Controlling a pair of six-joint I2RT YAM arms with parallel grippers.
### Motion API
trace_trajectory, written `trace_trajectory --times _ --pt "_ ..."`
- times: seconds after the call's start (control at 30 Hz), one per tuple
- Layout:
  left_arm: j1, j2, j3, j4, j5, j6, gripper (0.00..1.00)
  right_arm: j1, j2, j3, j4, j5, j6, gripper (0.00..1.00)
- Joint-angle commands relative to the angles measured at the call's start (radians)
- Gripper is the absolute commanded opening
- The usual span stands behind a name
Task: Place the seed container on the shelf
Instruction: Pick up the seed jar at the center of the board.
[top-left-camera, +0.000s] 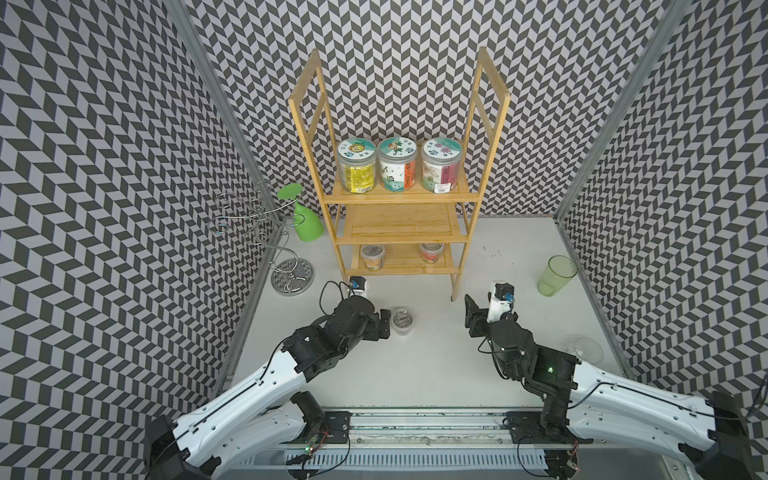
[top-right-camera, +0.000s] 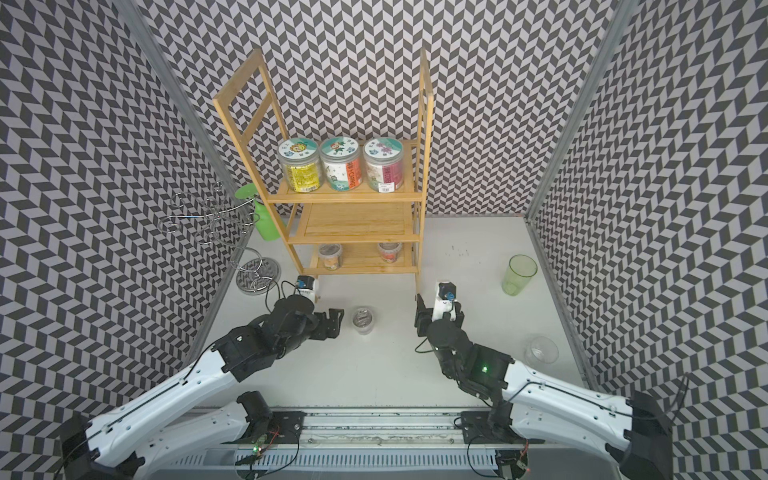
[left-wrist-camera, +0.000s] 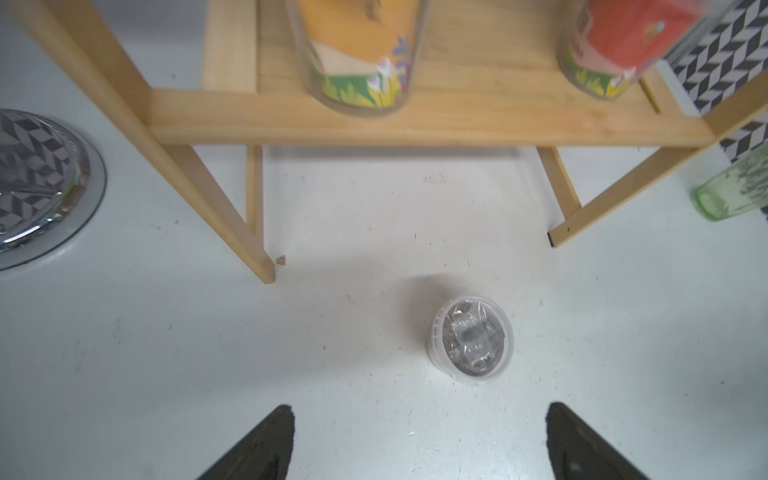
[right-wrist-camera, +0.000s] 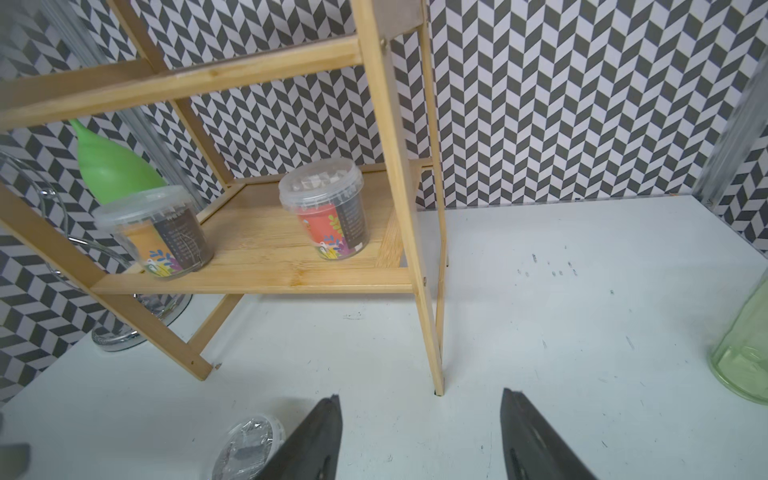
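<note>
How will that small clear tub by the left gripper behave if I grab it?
The tub looks like thin clear plastic, so it may flex under a hard squeeze. It is short and stands upright on the table, so tipping seems unlikely. Its smooth wall could slip.

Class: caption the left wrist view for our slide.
Open left gripper faces the seed container on the table, before the shelf.

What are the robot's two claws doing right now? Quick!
Left gripper: open and empty; the seed container stands just ahead of it, not gripped.
Right gripper: open, holding nothing.
</note>
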Motion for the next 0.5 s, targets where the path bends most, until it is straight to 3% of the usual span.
trace_trajectory --times 0.0,0.27,0.47 --pt "-0.043 0.045 0.000 0.057 -0.058 -0.077 0.92 0.004 -0.059 0.004 -0.084 0.038 0.021 0.64" --pt "-0.183 0.174 -0.011 0.112 -0.063 -0.161 1.00 0.002 -0.145 -0.002 -0.167 0.037 0.028 0.64" --pt "-0.252 0.265 -0.053 0.183 -0.114 -0.226 1.00 0.001 -0.177 -0.009 -0.180 0.032 0.012 0.64"
